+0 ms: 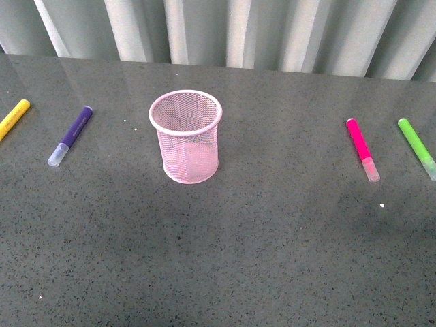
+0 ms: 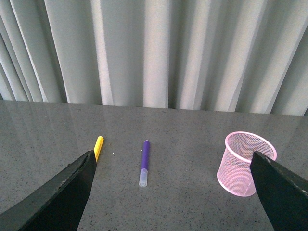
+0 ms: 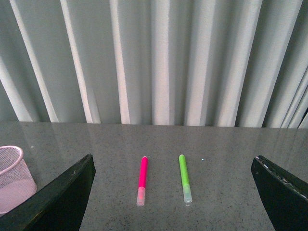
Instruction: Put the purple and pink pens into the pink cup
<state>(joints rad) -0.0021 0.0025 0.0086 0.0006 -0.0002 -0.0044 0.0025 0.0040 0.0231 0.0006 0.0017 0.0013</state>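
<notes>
Front view: round pink wire-mesh cup point(image 1: 185, 136) stands between purple-barrelled pen point(image 1: 70, 135) and magenta-pink pen point(image 1: 362, 149); left gripper point(image 2: 172, 156), right gripper point(image 3: 173, 159) spread wide, empty.

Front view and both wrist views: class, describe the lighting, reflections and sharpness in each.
Front view: soft, even light; curtain mirrors faintly on the table at its far edge; cup sharp. Left wrist view: same pale sheen; left end effector dark, in silhouette. Right wrist view: likewise; pink pen crisp.
</notes>
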